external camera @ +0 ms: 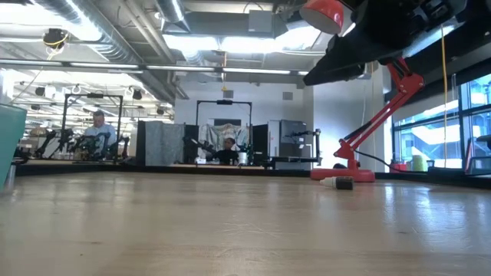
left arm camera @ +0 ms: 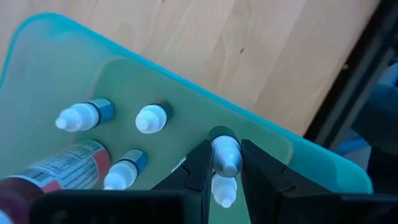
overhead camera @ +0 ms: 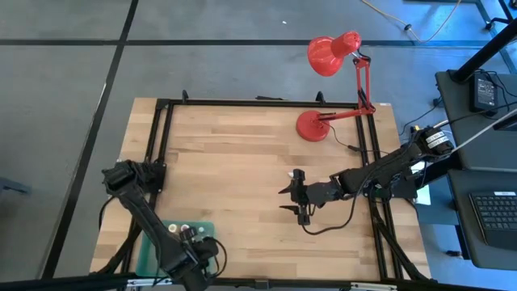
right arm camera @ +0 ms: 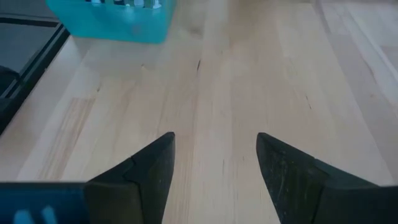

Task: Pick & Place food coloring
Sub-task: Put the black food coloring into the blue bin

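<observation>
1. Left gripper (left arm camera: 225, 171), near-left table corner, sits over the green tray (left arm camera: 56, 56). Its dark fingers pinch a small bottle (left arm camera: 226, 155) with a dark body and white tip; the lower part of this bottle is cut off by the gripper.
2. Tray: flat, translucent, with a smooth raised rim. Inside it, other bottles lie or stand: two blue with white tips (left arm camera: 84, 115), one white-capped seen end-on (left arm camera: 151, 118), and a larger red labelled one (left arm camera: 46, 174) partly out of frame.
3. Table (overhead camera: 242, 162): pale wood planks in a black metal frame.
4. Right gripper (overhead camera: 297, 196) hovers above mid-table, fingers spread apart and holding nothing.
5. Red lamp (overhead camera: 331, 56): round base at the table's far right, with a jointed arm and domed shade.
</observation>
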Robot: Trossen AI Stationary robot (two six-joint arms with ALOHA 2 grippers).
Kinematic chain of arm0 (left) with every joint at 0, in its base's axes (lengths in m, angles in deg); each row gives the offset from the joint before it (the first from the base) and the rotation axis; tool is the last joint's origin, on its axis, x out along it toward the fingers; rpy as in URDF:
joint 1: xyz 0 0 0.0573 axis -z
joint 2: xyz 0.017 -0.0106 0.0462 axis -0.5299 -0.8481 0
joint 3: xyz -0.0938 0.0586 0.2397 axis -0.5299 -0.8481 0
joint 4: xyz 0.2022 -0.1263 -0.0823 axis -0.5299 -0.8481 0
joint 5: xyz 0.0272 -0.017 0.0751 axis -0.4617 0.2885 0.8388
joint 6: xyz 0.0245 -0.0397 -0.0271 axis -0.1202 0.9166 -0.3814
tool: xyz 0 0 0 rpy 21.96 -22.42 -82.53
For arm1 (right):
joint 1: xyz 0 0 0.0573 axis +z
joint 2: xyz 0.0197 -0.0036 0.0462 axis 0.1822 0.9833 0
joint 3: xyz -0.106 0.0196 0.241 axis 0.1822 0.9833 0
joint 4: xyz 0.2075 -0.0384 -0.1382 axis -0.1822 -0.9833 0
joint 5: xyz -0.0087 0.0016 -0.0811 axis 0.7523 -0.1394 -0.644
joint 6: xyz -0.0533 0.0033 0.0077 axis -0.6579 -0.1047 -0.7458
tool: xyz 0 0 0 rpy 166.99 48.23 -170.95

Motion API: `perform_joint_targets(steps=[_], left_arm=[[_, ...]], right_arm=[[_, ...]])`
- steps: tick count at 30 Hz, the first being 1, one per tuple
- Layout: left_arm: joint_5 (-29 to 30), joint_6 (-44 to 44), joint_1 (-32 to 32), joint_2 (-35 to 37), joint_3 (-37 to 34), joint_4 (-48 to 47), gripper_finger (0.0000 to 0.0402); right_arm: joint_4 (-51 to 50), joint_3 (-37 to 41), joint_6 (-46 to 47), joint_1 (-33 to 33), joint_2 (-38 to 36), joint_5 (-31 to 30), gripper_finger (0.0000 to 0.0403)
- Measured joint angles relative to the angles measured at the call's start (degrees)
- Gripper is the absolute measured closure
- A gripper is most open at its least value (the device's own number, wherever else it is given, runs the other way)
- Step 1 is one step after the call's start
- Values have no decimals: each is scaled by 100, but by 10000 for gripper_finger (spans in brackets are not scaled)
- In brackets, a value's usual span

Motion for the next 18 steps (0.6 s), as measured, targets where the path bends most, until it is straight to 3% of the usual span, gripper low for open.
perform_joint_targets(steps=[18], left_arm=[[-75, 256, 15, -301, -4, 4, 310]], right_arm=[[32, 0, 4, 0, 0, 11, 175]])
